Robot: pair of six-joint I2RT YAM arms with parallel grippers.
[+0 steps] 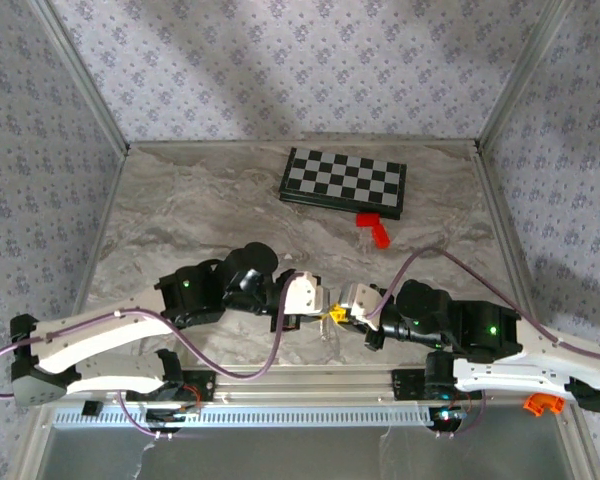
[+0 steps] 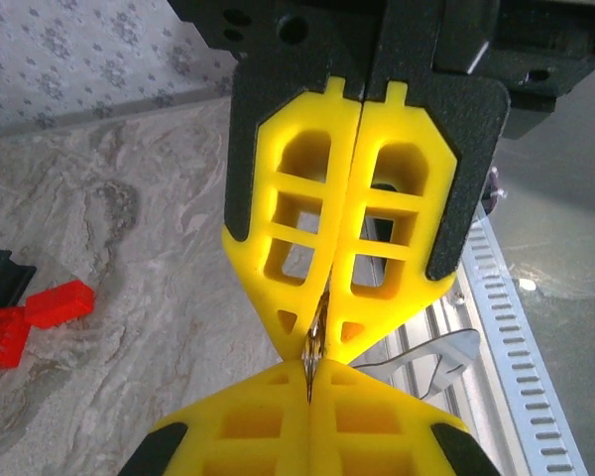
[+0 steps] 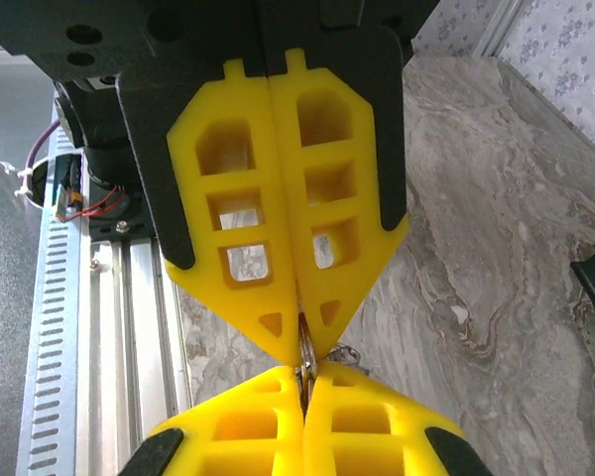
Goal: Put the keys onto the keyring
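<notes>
My two grippers meet tip to tip just above the table's front edge. The left gripper (image 1: 326,314) (image 2: 309,397) is shut on a thin metal sliver seen edge-on, with a golden tint, which I take for the key (image 2: 313,335). The right gripper (image 1: 346,316) (image 3: 303,392) is shut on the keyring (image 3: 304,355), a pale double metal edge running up between the opposite yellow fingers (image 3: 278,297). A bit of beaded chain (image 3: 343,351) pokes out beside it. The pads hide most of both pieces. In the top view only a yellow spot marks the joint.
A folded chessboard (image 1: 344,183) lies at the back with a red block (image 1: 378,231) (image 2: 30,317) in front of it. The aluminium rail (image 1: 310,380) runs just in front of the grippers, with a metal bracket (image 2: 441,357) on it. Patterned walls enclose the marble table (image 1: 180,230).
</notes>
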